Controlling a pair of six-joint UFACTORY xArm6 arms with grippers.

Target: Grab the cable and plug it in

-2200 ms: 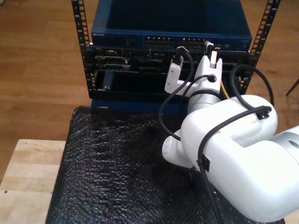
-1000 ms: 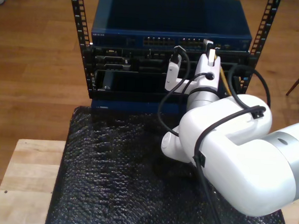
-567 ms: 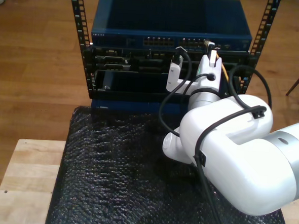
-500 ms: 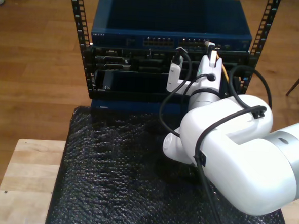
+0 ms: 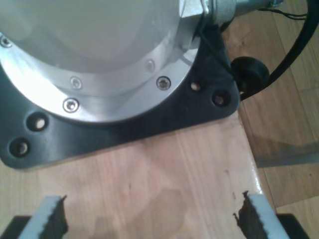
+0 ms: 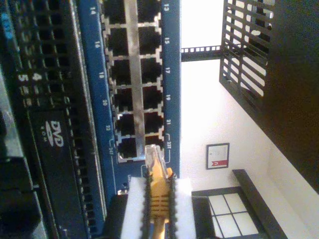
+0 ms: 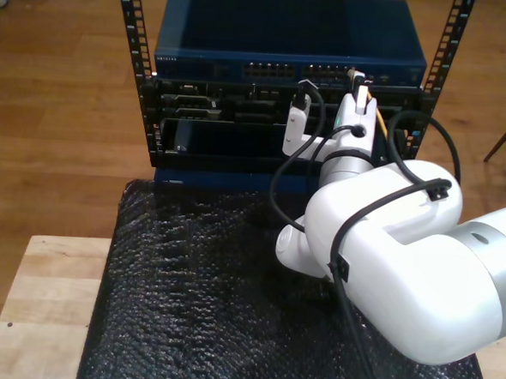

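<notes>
My second claw [image 6: 157, 199] is clamped on the cable [image 6: 158, 196] just behind its clear plug [image 6: 153, 158], holding the plug's tip right at the last ports of the blue switch [image 6: 94, 74], likely so it can be pushed straight in. My first claw [image 5: 149, 219] hangs apart over bare wooden desk [image 5: 164, 174] beside an arm base [image 5: 99, 59], idle.

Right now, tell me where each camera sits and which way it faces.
Exterior view: above and behind the mat, facing the rack; my second arm crosses it.
First wrist view: on my first hand, looking down at a wooden top and an arm base.
Second wrist view: on my second hand, facing the switch ports.
Shared: exterior and second wrist views both show the cable.
</notes>
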